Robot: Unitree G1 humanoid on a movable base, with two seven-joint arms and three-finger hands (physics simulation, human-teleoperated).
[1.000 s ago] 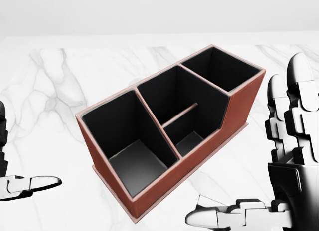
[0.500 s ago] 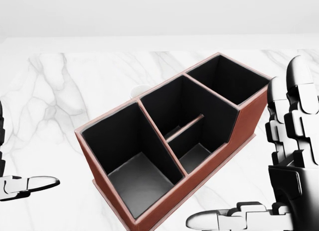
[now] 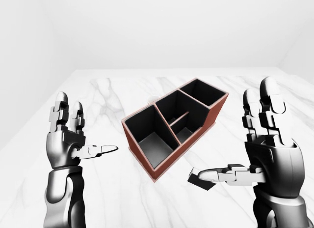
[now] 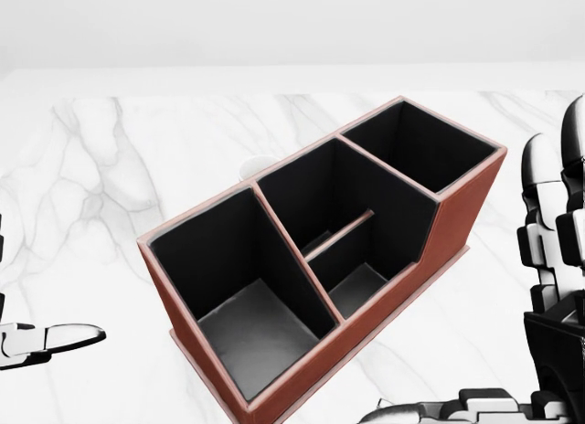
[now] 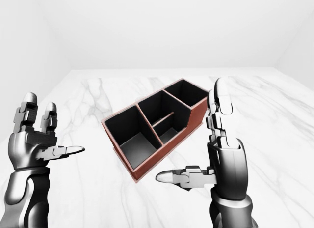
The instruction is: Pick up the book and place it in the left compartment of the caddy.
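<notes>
- caddy (image 4: 311,259): a red-brown box with black-lined compartments, standing upright on the white marble bench (image 4: 110,168); in the head view its long axis runs from about 7 o'clock to 1 o'clock.
- compartments: a large one at the 7 o'clock end, a middle section split by a low divider, and a higher-walled one at the 1 o'clock end; the floors that can be seen hold nothing.
- left robot hand (image 3: 68,139): raised at about 9 o'clock of the caddy in the left-eye view, well apart from it, fingers upright and spread, thumb pointing toward the caddy; it grips nothing.
- right robot hand (image 5: 216,154): raised at about 4 o'clock of the caddy in the right-eye view, fingers extended upward, thumb held out level toward the left; fully open, with nothing between its fingers.
- dark object (image 3: 201,179): a small flat dark shape lying on the bench just under the right thumb tip in the left-eye view, near the caddy's 5 o'clock corner; whether it is the book cannot be told, and no other book shows in any view.
- pale round shape (image 4: 256,166): part-hidden behind the caddy's far wall in the head view; too little shows to name it.
</notes>
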